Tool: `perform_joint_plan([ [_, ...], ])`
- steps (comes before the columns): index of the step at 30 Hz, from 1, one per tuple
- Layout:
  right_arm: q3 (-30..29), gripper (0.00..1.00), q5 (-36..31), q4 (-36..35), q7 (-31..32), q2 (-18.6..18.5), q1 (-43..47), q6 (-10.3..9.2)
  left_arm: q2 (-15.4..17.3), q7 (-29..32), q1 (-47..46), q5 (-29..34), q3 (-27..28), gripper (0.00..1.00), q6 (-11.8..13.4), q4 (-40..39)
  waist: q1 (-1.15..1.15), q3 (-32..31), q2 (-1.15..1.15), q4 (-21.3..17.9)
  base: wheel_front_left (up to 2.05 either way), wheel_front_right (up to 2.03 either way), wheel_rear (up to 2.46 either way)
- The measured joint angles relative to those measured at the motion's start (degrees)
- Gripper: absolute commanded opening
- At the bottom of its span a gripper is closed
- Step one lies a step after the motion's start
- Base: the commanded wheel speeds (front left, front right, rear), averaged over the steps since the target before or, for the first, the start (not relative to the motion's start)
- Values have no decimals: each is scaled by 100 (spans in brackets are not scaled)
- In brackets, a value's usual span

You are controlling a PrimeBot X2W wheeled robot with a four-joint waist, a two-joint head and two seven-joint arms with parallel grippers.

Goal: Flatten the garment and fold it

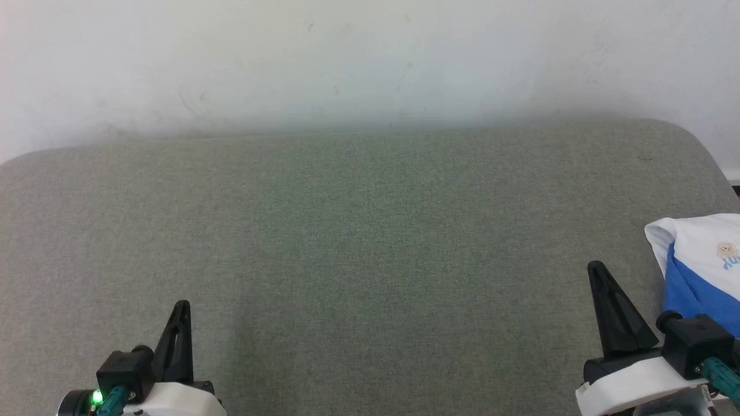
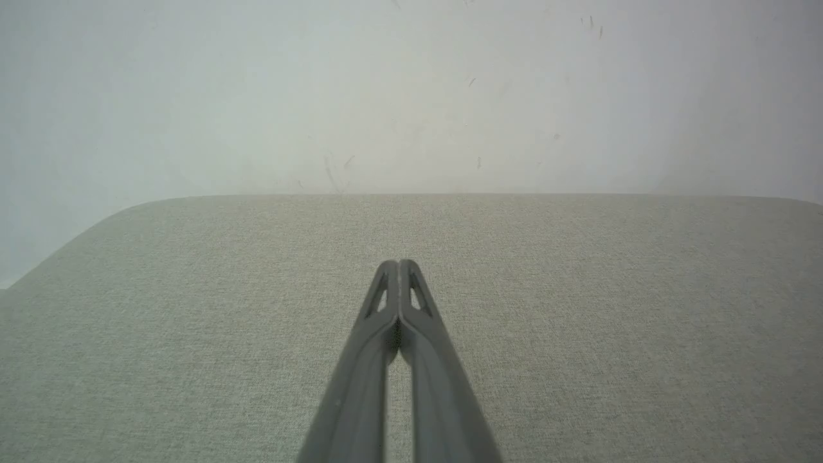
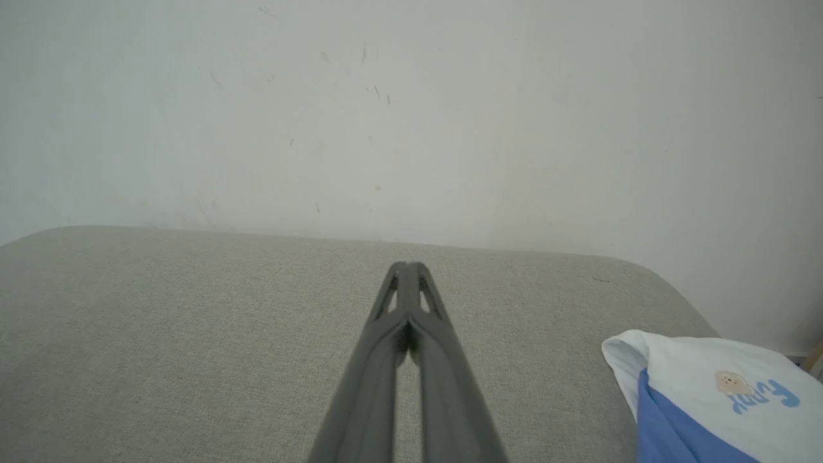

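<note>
Folding done: I've got left gripper and right gripper pinched together empty, shirt folded at the cushion's right edge.

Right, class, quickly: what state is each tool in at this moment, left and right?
The left tool: closed, holding nothing.
The right tool: closed, holding nothing; the garment lies off to its right, not gripped.

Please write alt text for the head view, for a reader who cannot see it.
A white and blue shirt lies at the right edge of a grey-green padded surface, beside the shut right pincer. The shut left pincer shows at the lower left; a pale wall stands behind.
</note>
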Motion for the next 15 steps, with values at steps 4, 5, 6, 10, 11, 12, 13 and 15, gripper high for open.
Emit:
perform_joint_plan([
  [4,0,0,0,18,3,0,-1,0,-14,51,0,1,0,0,0,-11,0,-5,0,6,0,0,0],
  [5,1,0,-1,23,7,0,-2,0,-23,56,0,2,0,0,0,-19,0,-7,0,7,0,0,0],
  [6,2,0,-1,29,7,0,-3,0,-31,58,0,4,-1,0,0,-26,0,-8,0,9,0,0,0],
  [10,1,0,-3,59,12,0,-15,0,-47,109,-1,46,-1,0,0,-55,0,-14,0,15,0,0,0],
  [11,2,0,-8,66,32,0,-25,0,-49,125,-1,48,-1,0,0,-65,0,-15,0,17,0,0,0],
  [12,2,0,-10,74,33,0,-26,0,-54,136,-2,54,-1,0,0,-71,0,-16,0,18,0,0,0],
  [13,2,0,-12,86,34,0,-26,0,-60,155,-3,56,-1,0,0,-79,0,-18,0,20,0,0,0],
  [15,2,0,-27,100,46,0,-28,0,-70,178,-4,63,-3,0,0,-94,0,-20,0,23,0,0,0],
])
